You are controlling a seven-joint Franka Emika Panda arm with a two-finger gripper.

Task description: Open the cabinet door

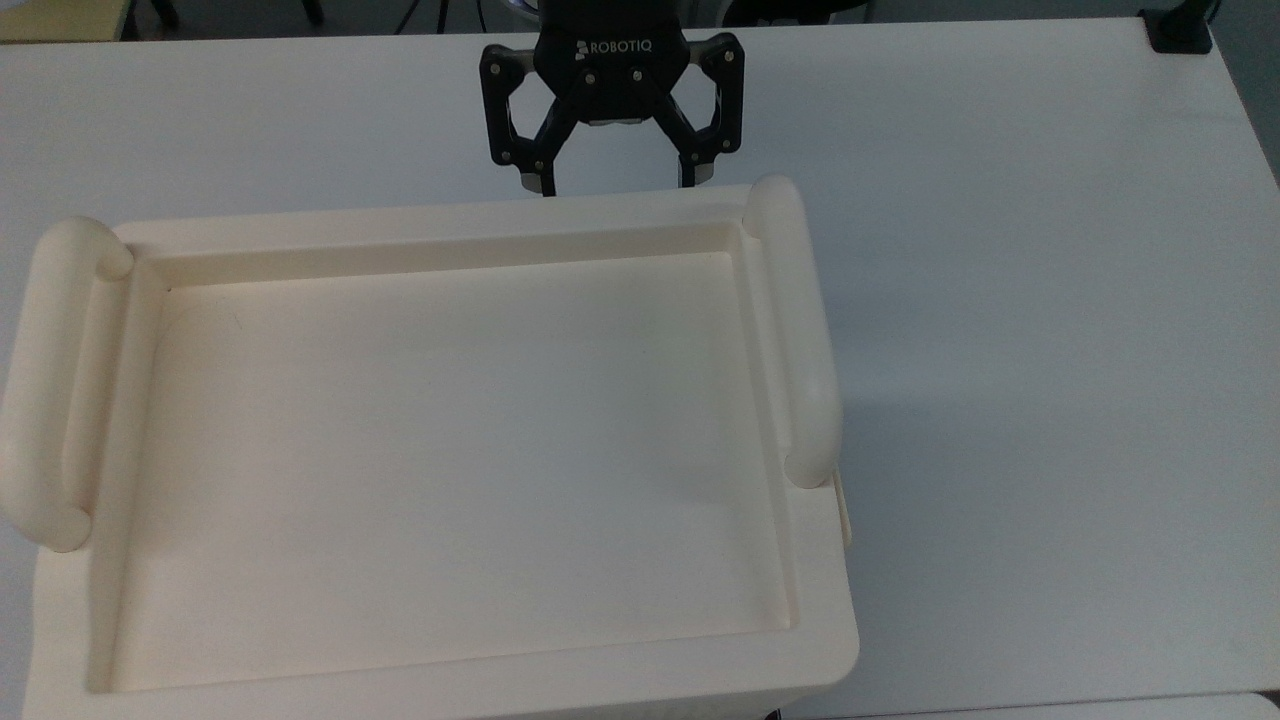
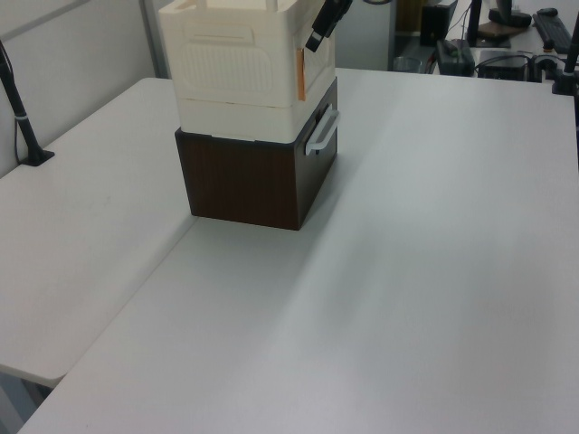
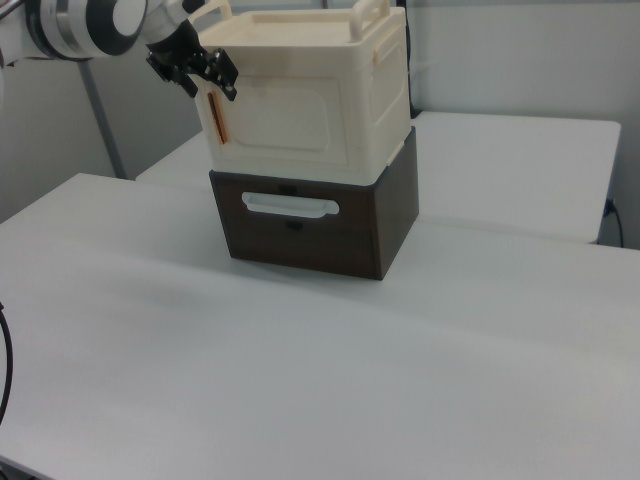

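Observation:
The cream cabinet [image 3: 372, 95] stands on a dark brown box, its recessed tray top [image 1: 450, 450] facing up between two tubular handles. Its door [image 3: 285, 120] is the panelled front face in the right view, lying flush, with an orange strip [image 3: 215, 120] along the right view's left edge. The same face is the narrow side [image 2: 317, 63] in the left view. My black gripper [image 1: 617, 185] is open, hanging just off the cabinet's far edge in the top view, with its tips hidden behind that edge. In the right view the gripper [image 3: 205, 72] is at the door's upper left corner.
The brown box [image 3: 385, 225] under the cabinet has a white drawer handle [image 3: 290, 207] below the door. White table [image 1: 1050, 300] spreads wide to the top view's right. A black clamp [image 1: 1180, 30] sits at the table's far corner, and a black post [image 2: 23, 117] at the left view's left.

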